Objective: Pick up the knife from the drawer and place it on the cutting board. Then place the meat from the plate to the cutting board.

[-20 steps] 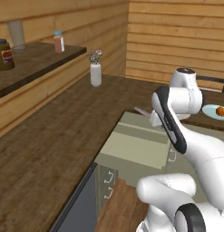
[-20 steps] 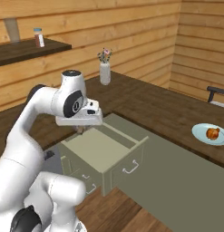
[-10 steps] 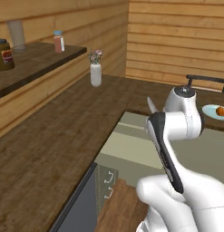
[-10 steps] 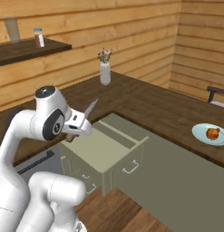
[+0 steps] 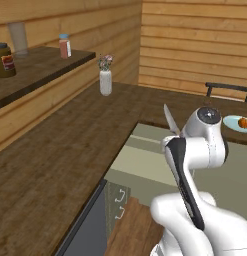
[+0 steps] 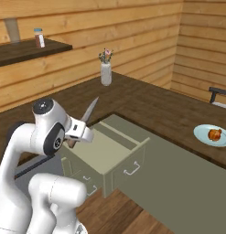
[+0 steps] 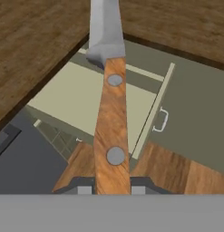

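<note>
Illumination is even, diffuse and moderately bright in all three views, with no identifiable single source. Shadows are faint; a soft dark band lies under the wall shelf (image 5: pixel 42 65) at ten o'clock in the left base view. No glare noted, only a mild sheen on the knife (image 7: pixel 111 113) blade in the hand view. Rendering is slightly soft and low in resolution throughout. No edge distortion and no selective defocus observed.

glossy white rounded arm (image 5: pixel 205 145), dark grey joint caps, black curved stripe, white base shell
</note>
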Controlling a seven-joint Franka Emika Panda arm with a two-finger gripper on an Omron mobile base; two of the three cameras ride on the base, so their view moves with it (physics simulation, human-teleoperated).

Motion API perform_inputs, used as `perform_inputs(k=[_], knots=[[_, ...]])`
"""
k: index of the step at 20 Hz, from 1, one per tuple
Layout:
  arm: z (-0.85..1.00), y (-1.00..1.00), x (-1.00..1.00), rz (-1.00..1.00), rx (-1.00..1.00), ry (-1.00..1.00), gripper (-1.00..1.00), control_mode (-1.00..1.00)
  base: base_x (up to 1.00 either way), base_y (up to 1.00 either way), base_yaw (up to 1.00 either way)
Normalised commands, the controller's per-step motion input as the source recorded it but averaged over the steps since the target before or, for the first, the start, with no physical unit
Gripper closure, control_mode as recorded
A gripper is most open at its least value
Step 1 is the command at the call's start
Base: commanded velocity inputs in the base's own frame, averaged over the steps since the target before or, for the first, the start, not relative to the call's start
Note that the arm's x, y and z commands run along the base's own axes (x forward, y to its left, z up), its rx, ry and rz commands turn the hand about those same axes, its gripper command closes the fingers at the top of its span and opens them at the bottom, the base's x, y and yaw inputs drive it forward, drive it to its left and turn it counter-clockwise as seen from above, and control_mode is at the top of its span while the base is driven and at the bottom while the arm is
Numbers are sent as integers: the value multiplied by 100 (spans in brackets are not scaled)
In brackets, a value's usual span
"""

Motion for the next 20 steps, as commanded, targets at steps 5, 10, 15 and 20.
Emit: perform_inputs(k=[5, 10, 15, 20], knots=[[0, 0, 0, 0, 0, 0, 100, 100, 0, 0, 0], [0, 0, 0, 0, 0, 0, 100, 100, -10, -6, -11], [0, 0, 0, 0, 0, 0, 100, 100, -17, -50, -36], [0, 0, 0, 0, 0, 0, 100, 100, 6, -50, -63]])
